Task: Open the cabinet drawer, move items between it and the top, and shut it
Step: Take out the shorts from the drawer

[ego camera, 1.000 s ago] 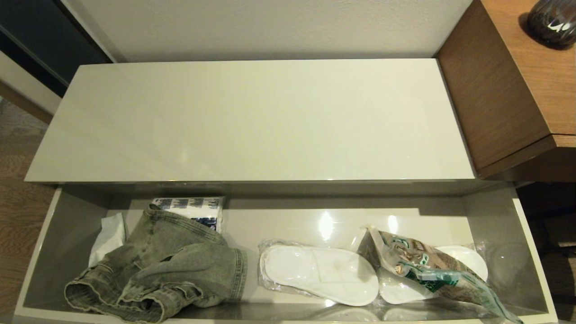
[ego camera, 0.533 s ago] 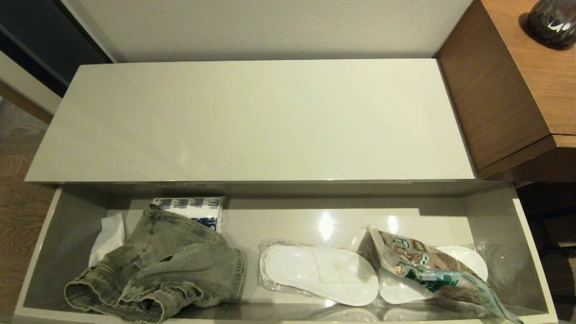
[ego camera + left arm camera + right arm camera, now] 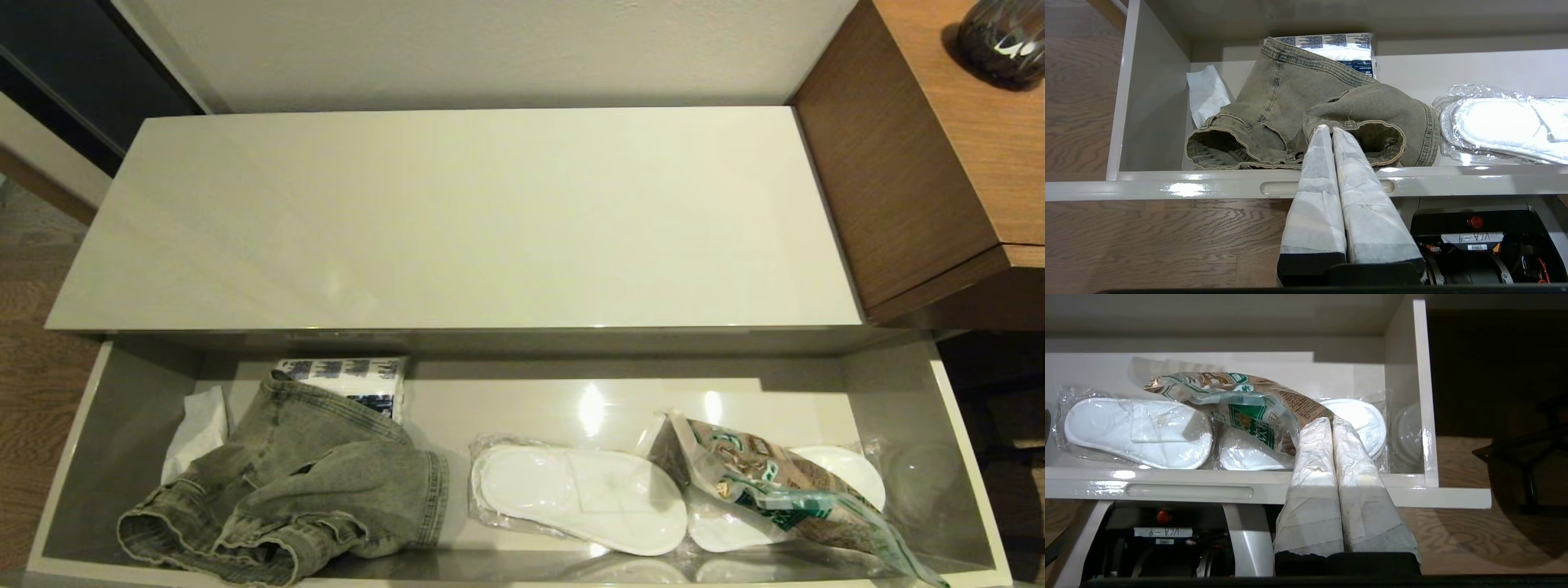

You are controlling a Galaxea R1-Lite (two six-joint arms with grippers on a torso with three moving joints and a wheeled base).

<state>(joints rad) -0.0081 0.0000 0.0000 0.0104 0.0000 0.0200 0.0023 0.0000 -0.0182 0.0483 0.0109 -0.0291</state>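
Observation:
The cabinet drawer (image 3: 131, 425) stands pulled out below the cream top (image 3: 457, 220), which carries nothing. The faded denim garment (image 3: 302, 482) lies crumpled at the drawer's left. The clear food bag (image 3: 784, 490) with a green band rests on wrapped slippers at the right. Neither arm shows in the head view. In its wrist view my left gripper (image 3: 1329, 129) is shut and empty, held over the drawer's front rail (image 3: 1208, 185) before the denim garment (image 3: 1290, 102). My right gripper (image 3: 1329, 420) is likewise shut and empty, hovering over the front rail (image 3: 1188, 486) near the food bag (image 3: 1241, 408).
White plastic-wrapped slippers (image 3: 580, 498) lie mid-drawer, with a second one under the bag. A white-and-blue tissue pack (image 3: 351, 380) and a loose white tissue (image 3: 196, 429) sit behind the denim. A taller brown wood desk (image 3: 939, 147) with a dark vase (image 3: 1000, 37) stands right.

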